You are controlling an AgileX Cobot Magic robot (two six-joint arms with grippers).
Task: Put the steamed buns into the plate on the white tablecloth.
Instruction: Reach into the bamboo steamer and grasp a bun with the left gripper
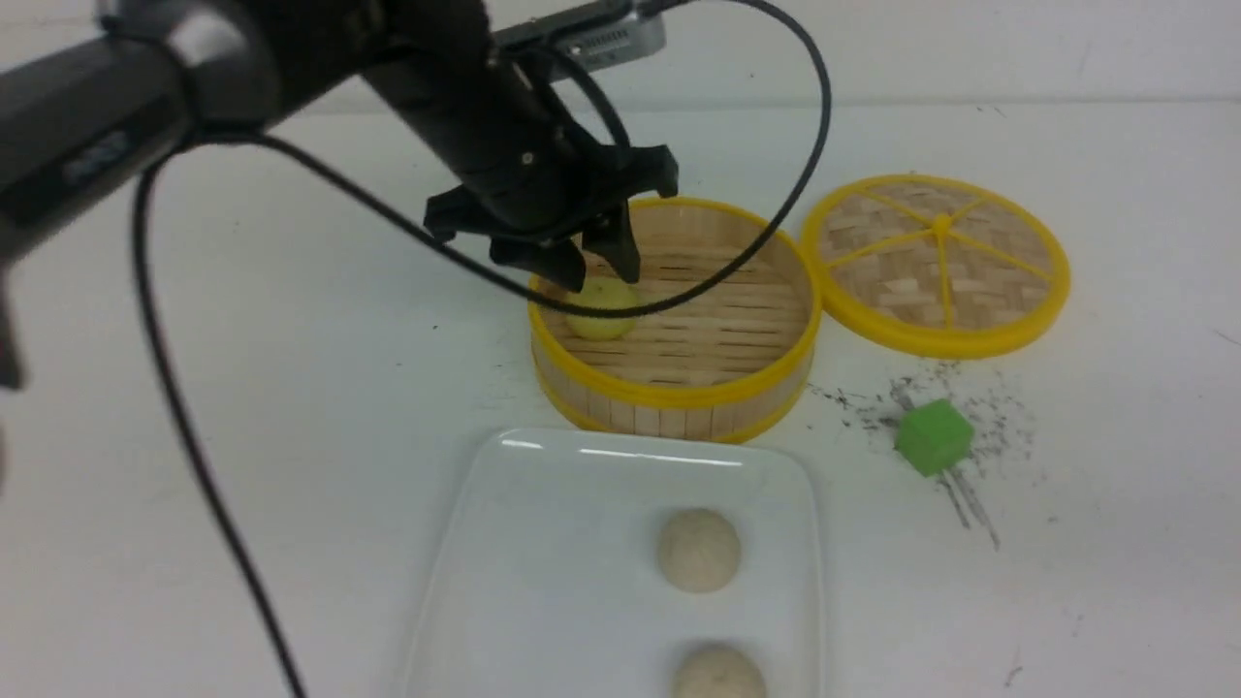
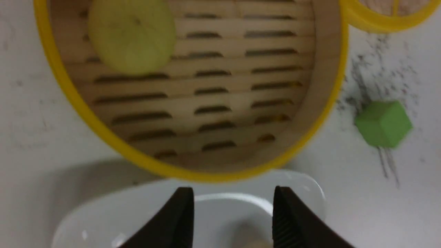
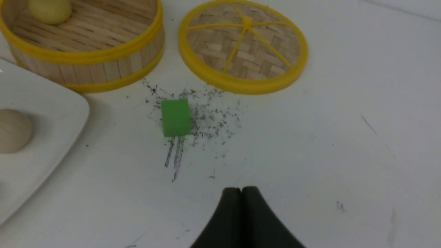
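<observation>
"Where is the pale yellow bun (image 1: 599,308)?"

"Inside the bamboo steamer (image 1: 679,417), near the left fingers (image 2: 182,213) but not between them. Those fingers stand wide, holding nothing."

"And the right fingers (image 3: 242,210)?"

"Pressed together, nothing between them, above the white tablecloth (image 3: 293,155), well apart from the yellow bun."

"The other buns?"

"Two off-white ones, one (image 1: 699,550) above the other (image 1: 719,674) in the front view, sit in the plate (image 1: 543,562), on the robot's side of the left fingers."

"Any writing?"

"Markings on a silvery housing (image 1: 616,39) above the left fingers, too small to read; pale marks on the left arm (image 1: 97,145) are blurred."

"Materials?"

"Smooth, domed buns; a glossy white plate with rounded corners; a slatted steamer floor inside a yellow rim; a woven, yellow-spoked lid (image 1: 936,262); and a green cube (image 1: 934,436) among dark smudges."
</observation>
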